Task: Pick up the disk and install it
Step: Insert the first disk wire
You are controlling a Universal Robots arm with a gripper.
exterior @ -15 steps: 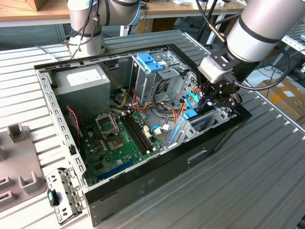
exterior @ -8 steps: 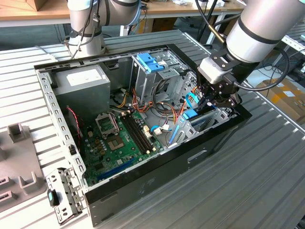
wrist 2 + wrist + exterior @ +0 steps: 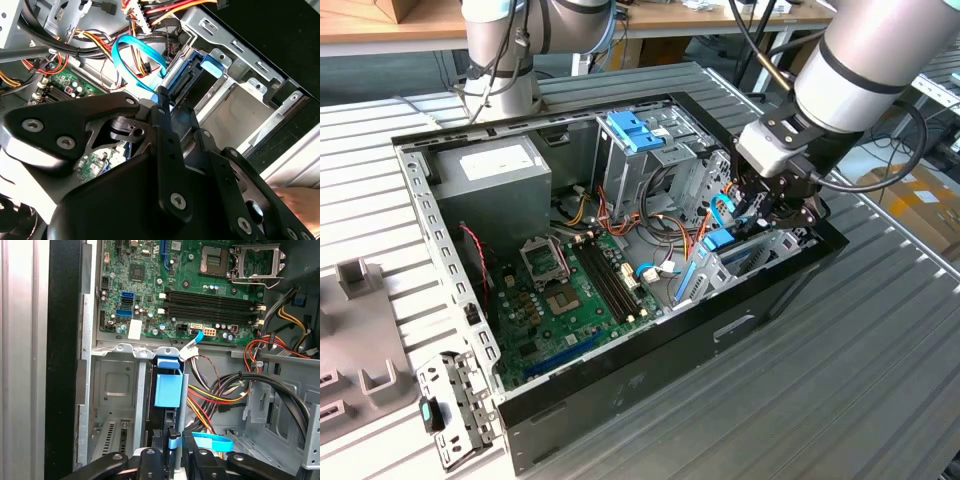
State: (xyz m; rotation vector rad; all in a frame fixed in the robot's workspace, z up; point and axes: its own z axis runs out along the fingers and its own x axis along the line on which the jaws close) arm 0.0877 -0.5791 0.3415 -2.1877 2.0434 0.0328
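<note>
The disk [image 3: 167,390] stands on edge in the drive cage [image 3: 115,390] at the front corner of the open computer case [image 3: 620,385]. From above I see mostly its blue plastic rail. In the exterior view the disk [image 3: 718,240] sits low at the case's right side, directly under the gripper [image 3: 758,212]. In the first wrist view the gripper [image 3: 173,450] has its black fingers [image 3: 152,460] close together on the disk's near end. In the second wrist view the gripper [image 3: 162,100] reaches down onto the disk's blue rail [image 3: 187,75] inside the metal cage [image 3: 235,55].
A blue flat cable [image 3: 212,442] loops beside the fingertips, and bundles of red, yellow and black wires [image 3: 225,390] crowd the cage. The motherboard [image 3: 570,300] lies on the case floor. A grey power supply box [image 3: 495,170] and a blue latch [image 3: 630,130] sit at the back.
</note>
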